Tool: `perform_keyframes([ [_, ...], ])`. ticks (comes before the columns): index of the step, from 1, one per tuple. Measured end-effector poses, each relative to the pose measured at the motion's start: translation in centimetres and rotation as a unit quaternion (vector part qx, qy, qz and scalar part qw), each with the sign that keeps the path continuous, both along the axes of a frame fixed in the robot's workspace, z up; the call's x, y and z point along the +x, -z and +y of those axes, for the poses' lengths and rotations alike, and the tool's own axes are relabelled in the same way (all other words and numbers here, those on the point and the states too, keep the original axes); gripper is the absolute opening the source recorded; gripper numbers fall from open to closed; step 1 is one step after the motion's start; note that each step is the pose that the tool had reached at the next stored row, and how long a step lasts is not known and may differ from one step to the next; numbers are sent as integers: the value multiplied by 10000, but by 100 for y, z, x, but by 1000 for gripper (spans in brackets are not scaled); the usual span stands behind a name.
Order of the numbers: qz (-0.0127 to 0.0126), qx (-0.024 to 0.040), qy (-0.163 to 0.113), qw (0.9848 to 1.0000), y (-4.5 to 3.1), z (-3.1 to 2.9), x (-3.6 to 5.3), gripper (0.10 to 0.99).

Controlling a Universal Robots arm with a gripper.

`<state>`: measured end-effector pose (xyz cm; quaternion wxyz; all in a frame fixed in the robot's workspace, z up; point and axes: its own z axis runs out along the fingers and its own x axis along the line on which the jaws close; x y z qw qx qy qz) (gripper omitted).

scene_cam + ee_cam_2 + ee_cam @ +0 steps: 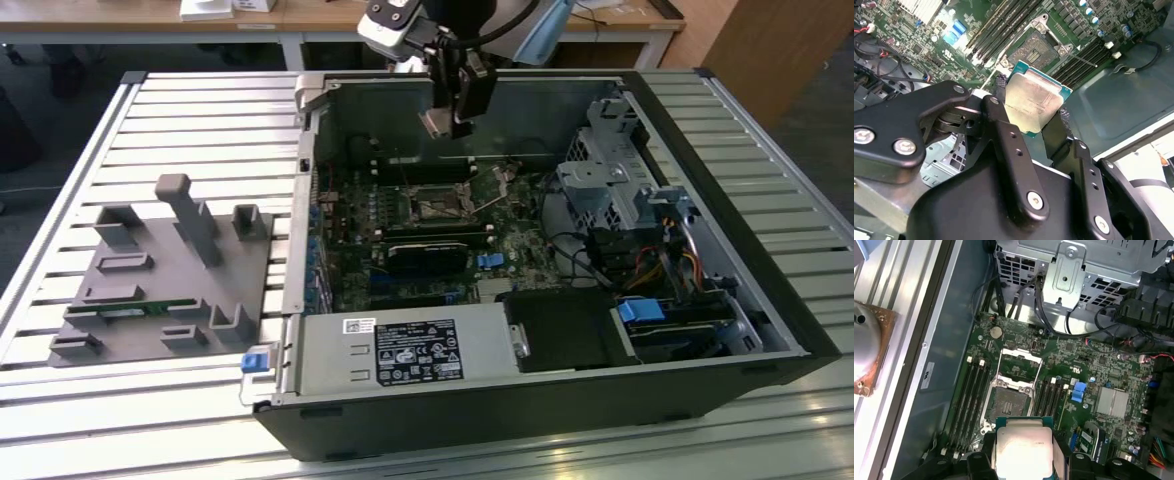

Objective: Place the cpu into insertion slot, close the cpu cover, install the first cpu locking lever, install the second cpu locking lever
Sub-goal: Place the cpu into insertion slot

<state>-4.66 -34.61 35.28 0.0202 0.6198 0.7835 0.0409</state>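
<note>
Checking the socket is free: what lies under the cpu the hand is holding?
The hand grips the cpu in the air over the motherboard. Below it lies the open insertion slot, with the cpu cover raised. The cpu's underside is hidden.

Silvery-grey cpu [1033,101] with teal edge, green motherboard [1089,370].

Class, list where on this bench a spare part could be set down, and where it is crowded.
Free: slatted table at the exterior view's upper left, bordered by the grey fixture and computer case. Crowded: cables by the drive cage, and the socket below the gripper holding the cpu.
</note>
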Motion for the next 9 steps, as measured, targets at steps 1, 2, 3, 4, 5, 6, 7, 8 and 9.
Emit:
perform_keyframes([
  [1, 0, -1, 9, 10000, 3, 0, 0, 537],
  [2, 0, -2, 16, 10000, 7, 0, 0, 537],
  [3, 0, -4, 22, 10000, 11, 0, 0, 537],
  [4, 0, -5, 27, 10000, 16, 0, 0, 537],
  [5, 0, -7, 30, 10000, 19, 0, 0, 537],
  [6, 0, -9, 32, 10000, 23, 0, 0, 537],
  [7, 0, -10, 33, 10000, 26, 0, 0, 537],
  [8, 0, -11, 33, 10000, 29, 0, 0, 537],
  [9, 0, -12, 34, 10000, 32, 0, 0, 537],
])
